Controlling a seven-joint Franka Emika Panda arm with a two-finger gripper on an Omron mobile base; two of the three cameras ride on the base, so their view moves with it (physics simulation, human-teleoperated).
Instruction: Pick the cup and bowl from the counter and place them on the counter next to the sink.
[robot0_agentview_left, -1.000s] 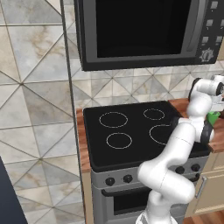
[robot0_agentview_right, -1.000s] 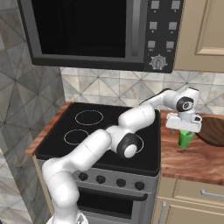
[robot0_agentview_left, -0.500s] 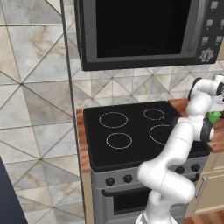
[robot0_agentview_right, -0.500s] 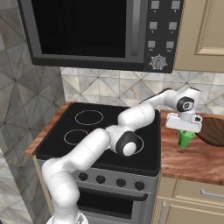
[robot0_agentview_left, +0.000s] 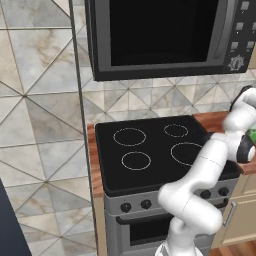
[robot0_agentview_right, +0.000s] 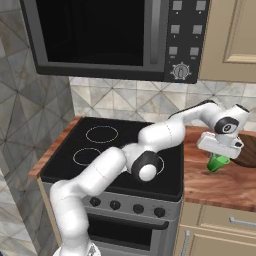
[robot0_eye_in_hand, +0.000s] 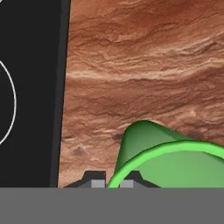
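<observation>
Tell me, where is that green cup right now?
The green cup is held low over the wooden counter just right of the black stovetop in the right base view, with the pincer shut on its rim and a dark wooden disc beside it.

Bare counter (robot0_agentview_right: 220, 185) lies open before the green cup (robot0_agentview_right: 217, 162); a dark wooden disc (robot0_agentview_right: 247, 150) crowds behind.
</observation>
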